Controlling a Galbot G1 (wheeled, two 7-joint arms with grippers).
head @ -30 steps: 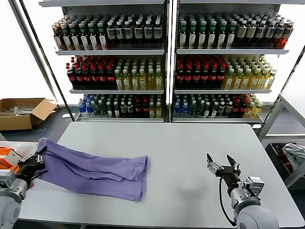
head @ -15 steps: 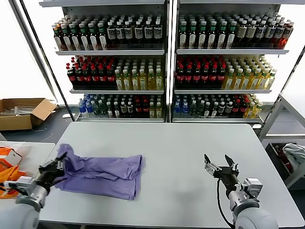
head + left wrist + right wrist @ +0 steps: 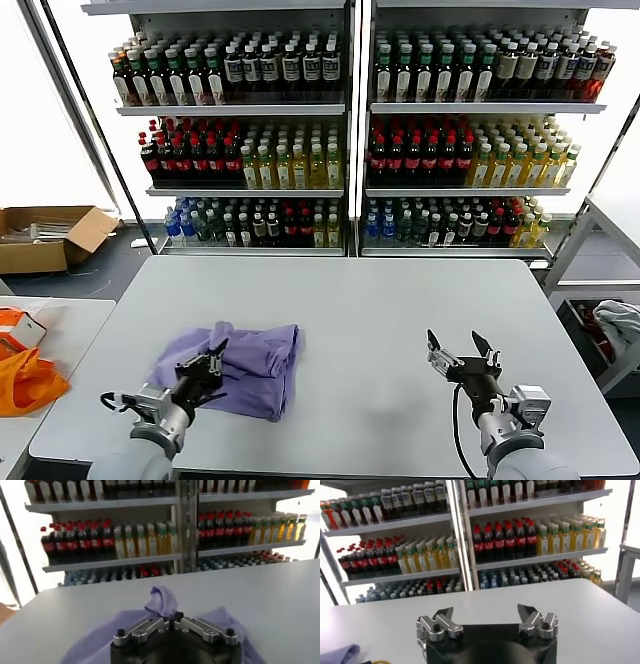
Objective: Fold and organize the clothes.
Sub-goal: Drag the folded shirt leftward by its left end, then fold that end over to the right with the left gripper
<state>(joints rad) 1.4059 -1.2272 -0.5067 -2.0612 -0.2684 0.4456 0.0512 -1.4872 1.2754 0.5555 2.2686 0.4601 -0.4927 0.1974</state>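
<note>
In the head view the left gripper (image 3: pixel 207 362), pinching the T-shirt (image 3: pixel 245 365), had carried its edge inward across the table (image 3: pixel 400 300), completing a fold; the left wrist view showed the pinched cloth; the right gripper (image 3: pixel 487 620) waited wide open.

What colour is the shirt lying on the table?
Lavender, a plain light purple with no print visible; the short-sleeved cotton T-shirt shows best in the head view.
</note>
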